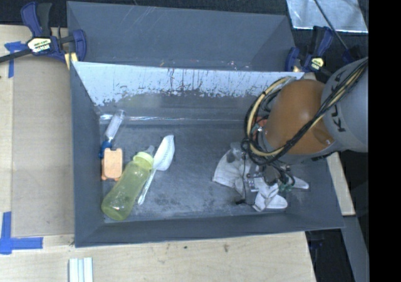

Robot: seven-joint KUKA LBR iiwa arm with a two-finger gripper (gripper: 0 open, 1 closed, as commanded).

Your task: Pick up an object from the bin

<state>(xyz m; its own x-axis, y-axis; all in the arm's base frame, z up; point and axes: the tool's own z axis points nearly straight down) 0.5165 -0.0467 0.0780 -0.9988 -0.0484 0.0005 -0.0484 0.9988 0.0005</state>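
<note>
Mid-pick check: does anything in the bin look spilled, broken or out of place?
Nothing stands out. The translucent yellow-green plastic bottle lies on its side at the left of the grey metal bin, beside a flat orange block and a white plastic scoop. The gripper sits low over a crumpled whitish wrapper at the right. No spill visible.

Setting: robotics lab. Evidence: grey sheet-metal bin (188,42), centre; grey cable-wrapped robot arm (354,111) (orange-brown wrist cover (301,121)) at 3 o'clock.
</note>
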